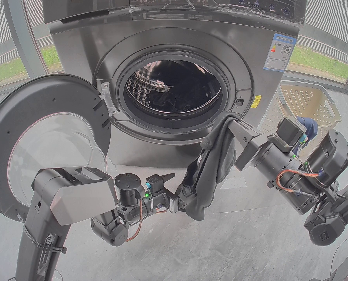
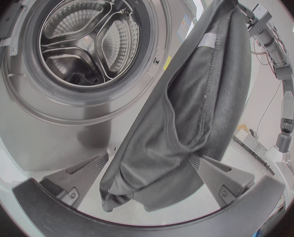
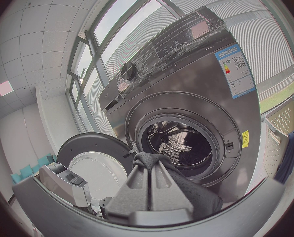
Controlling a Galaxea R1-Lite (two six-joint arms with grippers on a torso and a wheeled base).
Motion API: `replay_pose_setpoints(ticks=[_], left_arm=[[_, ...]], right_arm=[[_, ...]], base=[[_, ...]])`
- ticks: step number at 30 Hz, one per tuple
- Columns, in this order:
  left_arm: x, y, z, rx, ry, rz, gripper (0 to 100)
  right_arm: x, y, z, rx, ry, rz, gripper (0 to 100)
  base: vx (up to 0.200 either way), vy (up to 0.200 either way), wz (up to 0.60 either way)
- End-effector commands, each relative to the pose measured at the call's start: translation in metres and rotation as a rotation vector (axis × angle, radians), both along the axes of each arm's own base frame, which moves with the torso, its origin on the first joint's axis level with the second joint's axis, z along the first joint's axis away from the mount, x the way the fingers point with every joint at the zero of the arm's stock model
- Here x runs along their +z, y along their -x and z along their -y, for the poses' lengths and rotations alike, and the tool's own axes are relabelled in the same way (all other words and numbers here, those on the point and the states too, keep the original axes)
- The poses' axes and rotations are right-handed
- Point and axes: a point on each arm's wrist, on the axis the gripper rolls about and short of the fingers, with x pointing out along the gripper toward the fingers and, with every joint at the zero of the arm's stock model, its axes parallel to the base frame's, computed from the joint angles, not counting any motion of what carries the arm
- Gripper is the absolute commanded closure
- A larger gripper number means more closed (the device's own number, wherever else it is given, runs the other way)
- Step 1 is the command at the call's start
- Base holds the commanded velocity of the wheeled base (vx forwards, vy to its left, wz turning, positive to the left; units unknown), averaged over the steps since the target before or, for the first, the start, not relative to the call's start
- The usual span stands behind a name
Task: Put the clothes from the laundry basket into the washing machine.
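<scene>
1. Jaws of left gripper (image 1: 183,200) spread wide, dark garment (image 1: 213,164) hanging between them.
2. Jaws of right gripper (image 3: 150,164) clamped on the garment's top, just before the washing machine (image 1: 84,47) opening.
3. Its door (image 1: 45,114) swung left; dark clothes (image 1: 177,92) in drum.
4. Far right: laundry basket (image 1: 314,102), blue cloth (image 1: 310,127) over rim.

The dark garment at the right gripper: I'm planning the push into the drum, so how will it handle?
Probably floppy: the dark garment hangs in loose folds from the right gripper, whose jaws are shut on its top. Likely light, as one pinch seems to carry most of it. It may drape on the washing machine rim, not slide in.
</scene>
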Motion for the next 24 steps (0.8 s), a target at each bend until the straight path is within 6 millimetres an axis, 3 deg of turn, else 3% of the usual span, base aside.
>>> replay_pose_setpoints(ticks=[1, 14, 15, 24], left_arm=[[0.001, -0.007, 0.006, -0.002, 0.019, 0.023, 0], [-0.001, -0.012, 0.017, -0.021, 0.036, 0.05, 0], [-0.001, -0.013, 0.019, -0.022, 0.038, 0.056, 100], [0.012, -0.022, 0.018, 0.031, 0.068, 0.093, 100]], right_arm=[[0.0, 0.001, -0.001, 0.005, 0.001, -0.001, 100], [-0.002, 0.001, -0.002, 0.009, -0.002, -0.008, 100], [-0.002, 0.001, -0.002, 0.009, 0.0, -0.011, 100], [-0.003, 0.001, -0.001, 0.006, 0.001, -0.014, 100]], base=[[0.0, 0.0, 0.0], [0.0, 0.0, 0.0], [0.0, 0.0, 0.0], [0.0, 0.0, 0.0]])
